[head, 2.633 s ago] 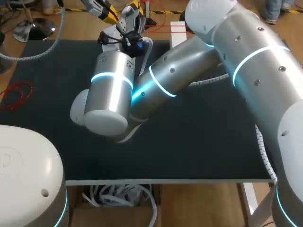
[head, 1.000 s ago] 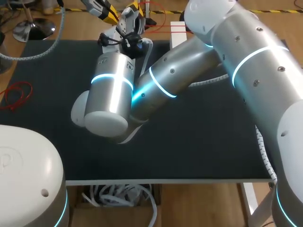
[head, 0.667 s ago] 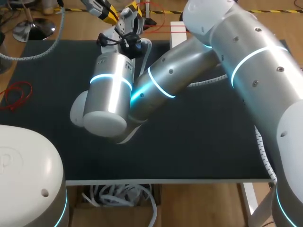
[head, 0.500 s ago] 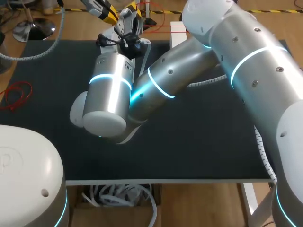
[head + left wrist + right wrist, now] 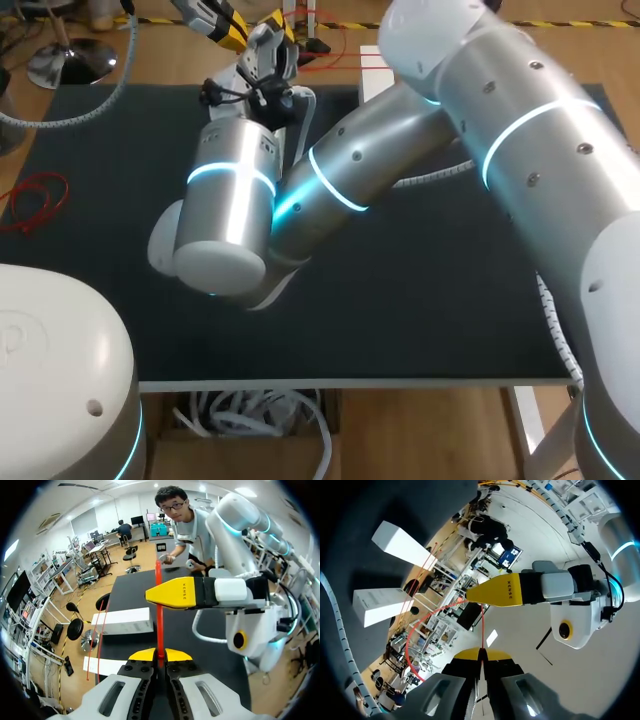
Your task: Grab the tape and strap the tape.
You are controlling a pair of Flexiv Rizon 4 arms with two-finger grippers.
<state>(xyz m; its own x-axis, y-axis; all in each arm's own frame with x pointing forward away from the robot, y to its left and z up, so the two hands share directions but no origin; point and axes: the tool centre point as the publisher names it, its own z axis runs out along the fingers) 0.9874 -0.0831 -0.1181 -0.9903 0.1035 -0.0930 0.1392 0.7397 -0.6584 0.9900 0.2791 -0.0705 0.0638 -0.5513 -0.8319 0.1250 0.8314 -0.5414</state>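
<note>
Since both grippers pinch the same red tape [image 5: 159, 620], the danger lies in the pull. The left gripper [image 5: 160, 655] is clenched on it, the strip rising straight from between its tips. The right gripper [image 5: 481, 654] is clenched on it too, just ahead. The tape hangs in the air near the far edge of the table [image 5: 420, 280], taut between the two, with a loose loop trailing near a white box [image 5: 121, 621]. I judge that a pull too strong or too oblique can draw the thin tape out of one pinch. The loop may catch on the box, and the fingers, being so near, may knock together.
</note>
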